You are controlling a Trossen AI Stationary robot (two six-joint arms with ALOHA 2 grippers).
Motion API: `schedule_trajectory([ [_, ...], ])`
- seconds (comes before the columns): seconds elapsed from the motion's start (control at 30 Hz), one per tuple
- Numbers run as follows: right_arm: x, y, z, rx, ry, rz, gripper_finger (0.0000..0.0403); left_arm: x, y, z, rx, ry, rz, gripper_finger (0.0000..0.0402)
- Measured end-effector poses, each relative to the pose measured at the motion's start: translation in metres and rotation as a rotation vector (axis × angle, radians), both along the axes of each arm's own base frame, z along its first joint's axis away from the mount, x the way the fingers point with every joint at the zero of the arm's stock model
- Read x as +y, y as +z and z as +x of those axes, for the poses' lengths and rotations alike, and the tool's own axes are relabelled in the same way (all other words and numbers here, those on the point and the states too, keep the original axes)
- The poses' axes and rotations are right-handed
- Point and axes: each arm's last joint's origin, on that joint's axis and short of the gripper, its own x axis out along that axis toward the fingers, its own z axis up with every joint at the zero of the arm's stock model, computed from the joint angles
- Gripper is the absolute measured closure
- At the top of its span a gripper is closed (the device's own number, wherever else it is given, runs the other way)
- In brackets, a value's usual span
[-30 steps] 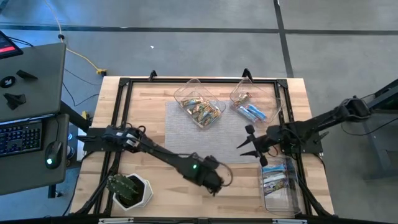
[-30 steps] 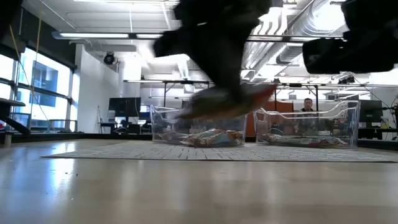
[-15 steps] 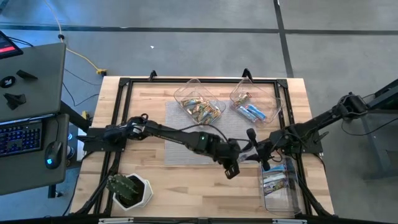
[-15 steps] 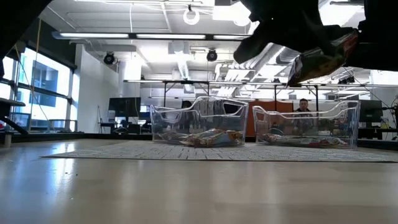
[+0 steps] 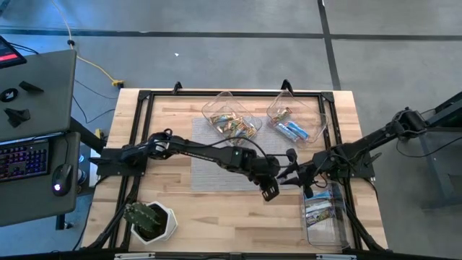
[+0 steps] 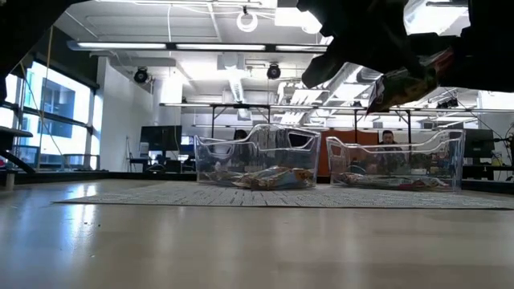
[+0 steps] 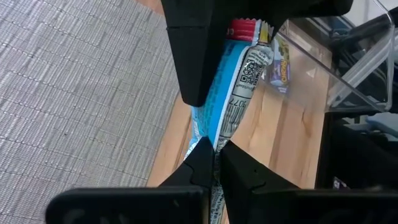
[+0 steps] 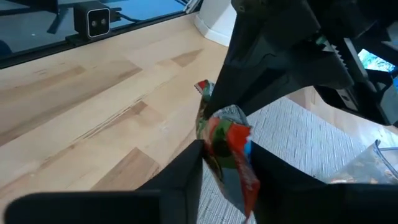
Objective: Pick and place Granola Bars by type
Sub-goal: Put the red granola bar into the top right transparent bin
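Observation:
One granola bar [image 7: 233, 81], blue with a white printed strip and a red crimped end, hangs in the air between both grippers, above the wood just off the grey mat's right edge. My left gripper [image 5: 268, 189] is shut on one end. My right gripper [image 5: 287, 172] meets it from the table's right and is closing on the other end. The low view shows the bar [image 6: 405, 76] tilted, well above the table. In the right wrist view the bar [image 8: 227, 146] sits crumpled between my fingers. My left gripper pinches the bar's plain end [image 7: 217, 140] between its two fingertips, with the fingers pointing along the bar. The bar is lifted clear of the table and reaches away toward the other gripper. My right gripper has the end near the red crimp [image 8: 217, 140] between its two fingers, coming from the table's right. The bar's body runs on past them toward the left gripper, clear of the table.
Two clear bins stand at the mat's far edge. One bin [image 5: 231, 123] holds tan bars, the other [image 5: 292, 119] blue bars and a tan one. A third clear bin [image 5: 321, 209] with bars lies near the right edge, beside the grippers. A potted plant [image 5: 148, 220] stands near-left.
My left gripper has carried the bar up and toward the table's right, from the bare wood near the table's near edge to my right gripper. The right gripper has shifted slightly toward it. The bar's far end now sits between the right fingers. Both have kept nearly still for the last half second.

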Motion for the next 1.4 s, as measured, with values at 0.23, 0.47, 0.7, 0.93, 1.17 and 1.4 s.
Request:
schedule_trajectory([
  [0.23,0.000,0.000,0.000,0.005,0.011,0.012,0.0367,0.002,0.000,0.000,-0.002,0.015,0.009,0.0386],
  [0.47,0.000,-0.002,-0.001,0.031,0.014,0.012,0.0364,0.002,0.001,0.001,-0.023,-0.031,0.042,0.0364],
  [0.7,0.000,-0.004,-0.002,0.083,-0.028,0.081,0.0382,0.003,0.001,0.002,-0.034,-0.032,0.054,0.0334],
  [0.93,-0.006,-0.008,-0.002,0.104,-0.232,0.073,0.0381,0.007,0.003,0.002,-0.043,0.016,0.100,0.0322],
  [1.17,-0.016,-0.009,-0.003,0.058,-0.576,0.088,0.0368,0.016,0.032,-0.004,-0.016,0.081,0.115,0.0322],
  [1.4,-0.027,0.005,0.000,-0.030,-0.763,0.000,0.0388,0.021,0.073,-0.023,-0.031,0.110,0.208,0.0322],
])
